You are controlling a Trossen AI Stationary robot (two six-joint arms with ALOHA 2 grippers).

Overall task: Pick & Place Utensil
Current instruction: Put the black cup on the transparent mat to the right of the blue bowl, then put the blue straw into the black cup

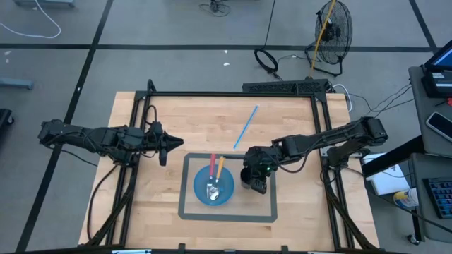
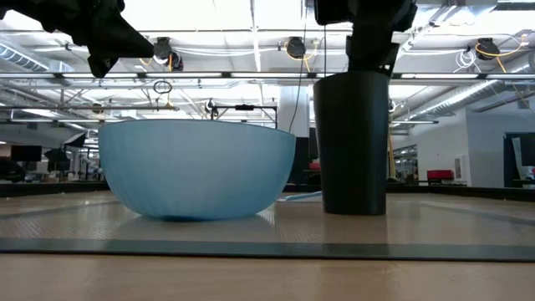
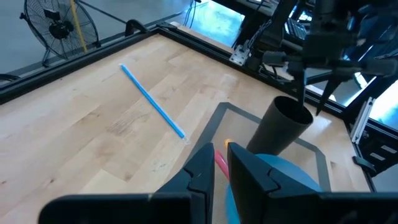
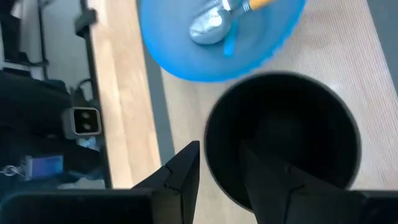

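Two utensils in the bowl, one straw left out

The blue bowl (image 1: pixel 214 187) holds two utensils; the blue straw (image 1: pixel 246 128) lies on the worktop (image 1: pixel 183 120); the right gripper (image 4: pixel 217 171), nearly closed, straddles the black cup (image 4: pixel 283 140) rim; the left gripper (image 3: pixel 221 171) waits, nearly closed, holding nothing.

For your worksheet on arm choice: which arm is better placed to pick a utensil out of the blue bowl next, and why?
Probably the left. The left gripper hangs free beside the blue bowl, fingers nearly closed. The right gripper sits over the black cup, one finger inside its rim.
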